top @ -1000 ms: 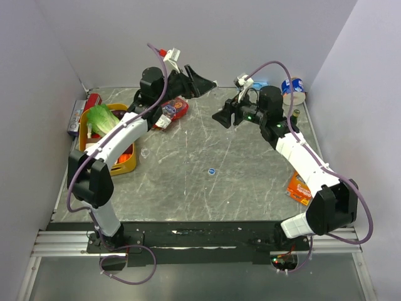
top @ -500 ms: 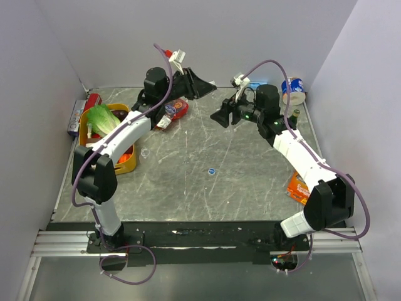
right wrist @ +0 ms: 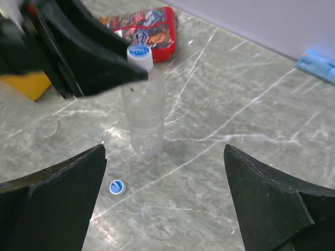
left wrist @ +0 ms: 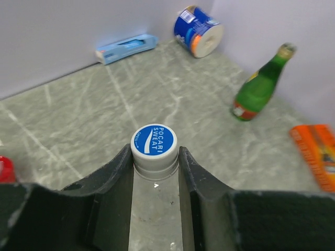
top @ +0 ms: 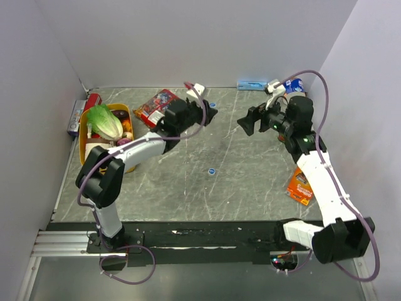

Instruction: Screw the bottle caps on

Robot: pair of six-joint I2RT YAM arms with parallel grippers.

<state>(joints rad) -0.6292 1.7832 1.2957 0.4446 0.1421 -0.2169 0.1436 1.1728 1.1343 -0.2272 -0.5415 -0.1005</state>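
A small clear bottle [right wrist: 142, 117] stands upright near the middle of the table, with a blue cap [left wrist: 153, 141] on its neck. My left gripper [left wrist: 153, 151] is shut on the bottle just under that cap; in the top view it [top: 207, 113] reaches in from the left. A second blue cap [top: 211, 170] lies loose on the table in front of the bottle, also seen as the loose cap [right wrist: 116, 186] in the right wrist view. My right gripper [right wrist: 163, 157] hangs wide open and empty to the right of the bottle, facing it [top: 247, 122].
A green glass bottle [left wrist: 259, 83] and a blue-and-white paper roll stand at the back right. An orange packet [top: 299, 186] lies under the right arm. A yellow basket [top: 128, 166] with lettuce sits at the left, a red snack packet [top: 155, 103] behind the left arm, a blue box [top: 252, 84] by the back wall.
My left gripper came down and shut on the bottle. My right gripper drew back to the right and opened wide.
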